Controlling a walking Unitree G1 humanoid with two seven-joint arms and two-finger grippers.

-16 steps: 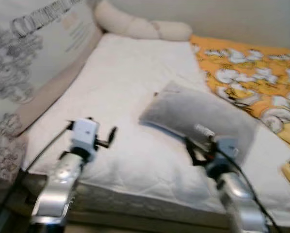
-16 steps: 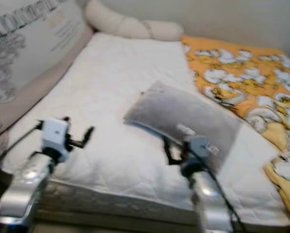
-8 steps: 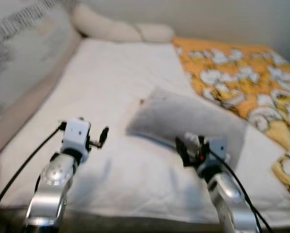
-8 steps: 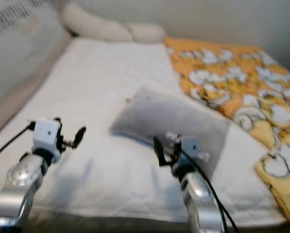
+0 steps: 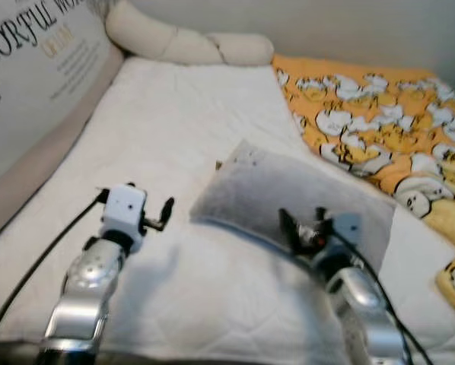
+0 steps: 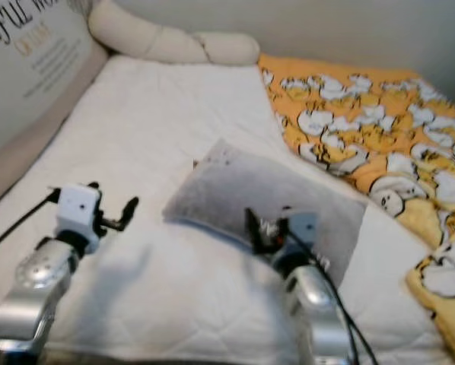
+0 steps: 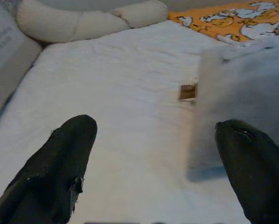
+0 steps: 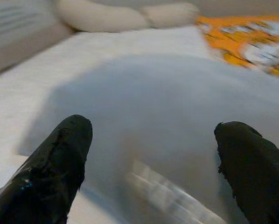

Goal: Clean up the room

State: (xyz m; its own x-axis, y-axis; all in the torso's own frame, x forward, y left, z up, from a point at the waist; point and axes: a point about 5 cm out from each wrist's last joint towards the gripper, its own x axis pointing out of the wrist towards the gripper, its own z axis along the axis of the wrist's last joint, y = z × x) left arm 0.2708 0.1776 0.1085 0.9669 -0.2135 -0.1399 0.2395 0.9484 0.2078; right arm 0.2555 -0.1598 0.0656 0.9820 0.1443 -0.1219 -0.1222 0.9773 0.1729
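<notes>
A grey pillow (image 5: 288,190) lies askew in the middle of a white mattress (image 5: 174,122). My right gripper (image 5: 302,226) hovers at the pillow's near edge, open, with the pillow (image 8: 153,102) spread between and beyond its fingertips. My left gripper (image 5: 164,214) is held over bare mattress to the left of the pillow, also open and holding nothing. In the left wrist view the pillow (image 7: 242,79) lies beside the far finger, with a small brown tag (image 7: 187,91) at its corner.
An orange blanket with white cartoon figures (image 5: 380,122) covers the right side of the bed. A long cream bolster (image 5: 182,46) lies along the far end by the wall. A large printed cushion (image 5: 30,84) leans along the left side.
The camera has moved closer to the bed and the picture is sharper. My right gripper has come up to the pillow's near edge. The left gripper stays held out, open.
</notes>
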